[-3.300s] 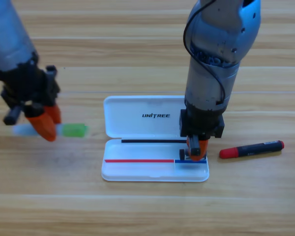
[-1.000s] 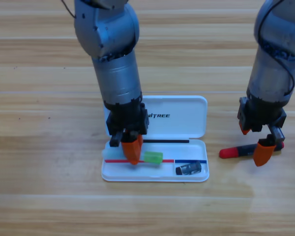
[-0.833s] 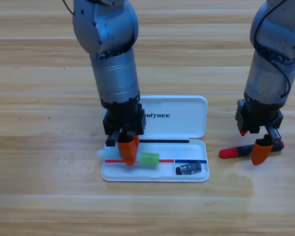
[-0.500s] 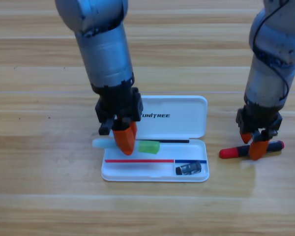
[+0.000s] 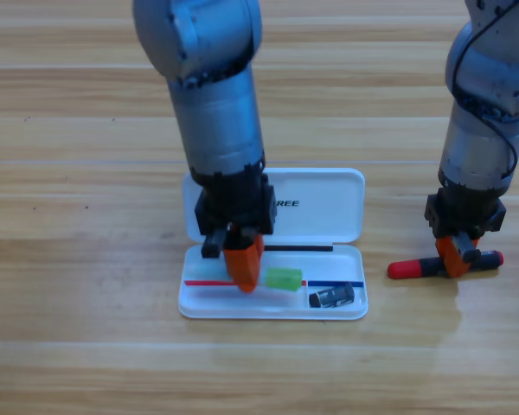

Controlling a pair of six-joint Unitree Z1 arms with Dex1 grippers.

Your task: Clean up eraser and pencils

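Note:
The white case lies open at the middle of the table, lid toward the back. The eraser lies in the right end of its lower tray. My left gripper points down into that tray, shut on the pale pencil, whose bright green cap sticks out to its right. The pale shaft hardly shows against the white tray. To the right of the case, the black pencil with a red end lies on the wood. My right gripper is down on its middle, shut on it.
Both grey arms come down from the top edge, the left over the case lid and the right over the table's right side. Bare wooden table surrounds the case on all sides.
The left gripper carried the green-capped pencil right and down, from the tray's left rim into the tray. The right gripper's jaws, open one second ago, came down and shut on the black pencil.

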